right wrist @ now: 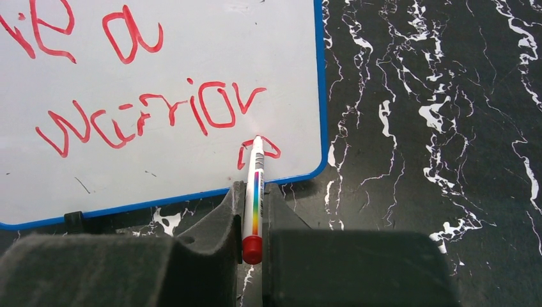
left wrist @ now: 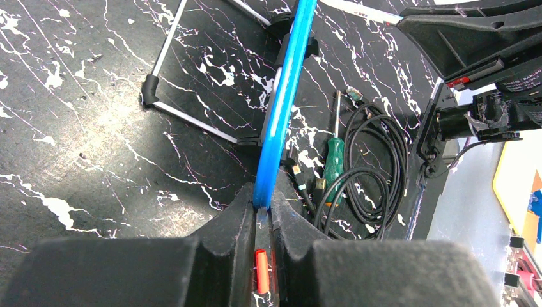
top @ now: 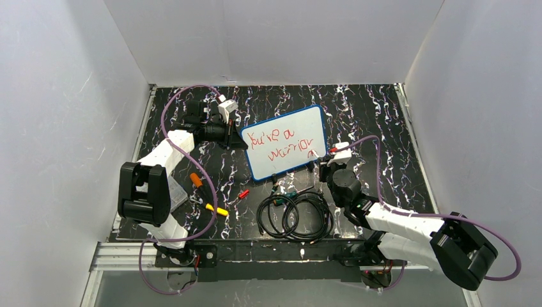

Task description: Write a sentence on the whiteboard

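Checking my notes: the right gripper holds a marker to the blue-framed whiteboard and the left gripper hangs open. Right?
No: in the left wrist view the left gripper is shut on the edge of the rectangular blue-framed whiteboard. The right gripper does hold the white, red-ended marker to it.

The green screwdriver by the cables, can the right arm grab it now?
Probably not right away. The right gripper is shut on the marker, whose tip is at the whiteboard. The green screwdriver lies near that arm among the black cables, so the marker would have to go first.
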`<state>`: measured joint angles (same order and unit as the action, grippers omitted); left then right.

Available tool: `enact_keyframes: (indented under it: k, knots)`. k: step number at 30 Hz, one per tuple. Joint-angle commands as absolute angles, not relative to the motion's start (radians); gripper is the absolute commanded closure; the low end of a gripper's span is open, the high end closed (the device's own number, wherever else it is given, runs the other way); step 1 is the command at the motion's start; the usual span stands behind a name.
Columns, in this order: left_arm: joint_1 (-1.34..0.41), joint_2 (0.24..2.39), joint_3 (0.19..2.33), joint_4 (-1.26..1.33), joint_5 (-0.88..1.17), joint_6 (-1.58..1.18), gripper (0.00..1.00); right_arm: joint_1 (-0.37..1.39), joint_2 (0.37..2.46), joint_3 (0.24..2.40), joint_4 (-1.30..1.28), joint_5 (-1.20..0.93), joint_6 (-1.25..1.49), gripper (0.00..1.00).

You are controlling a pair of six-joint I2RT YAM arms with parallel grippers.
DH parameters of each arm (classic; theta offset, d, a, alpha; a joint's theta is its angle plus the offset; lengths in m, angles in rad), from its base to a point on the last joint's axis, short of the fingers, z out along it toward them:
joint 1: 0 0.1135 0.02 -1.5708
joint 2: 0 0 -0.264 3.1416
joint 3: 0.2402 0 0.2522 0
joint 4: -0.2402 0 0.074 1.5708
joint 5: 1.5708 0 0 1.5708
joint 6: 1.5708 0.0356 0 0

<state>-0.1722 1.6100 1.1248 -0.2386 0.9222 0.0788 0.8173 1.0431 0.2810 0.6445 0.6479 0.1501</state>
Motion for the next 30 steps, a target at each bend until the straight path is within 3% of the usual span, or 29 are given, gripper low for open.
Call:
enact_keyframes:
  k: [1,9,21,30]
  knots:
    - [-0.176,1.574,1.141,-0.250,0.934,0.090,1.00,0.813,1.040,0.319,0.680,0.635,0.149,0.99]
    - [-0.176,1.575,1.141,-0.250,0.935,0.090,1.00,0.812,0.959,0.290,0.625,0.733,0.142,0.99]
    - [-0.176,1.578,1.141,-0.250,0.933,0.092,1.00,0.801,1.054,0.300,0.746,0.702,0.101,0.99]
    - [-0.176,1.578,1.141,-0.250,0.935,0.091,1.00,0.799,1.055,0.287,0.677,0.704,0.140,0.99]
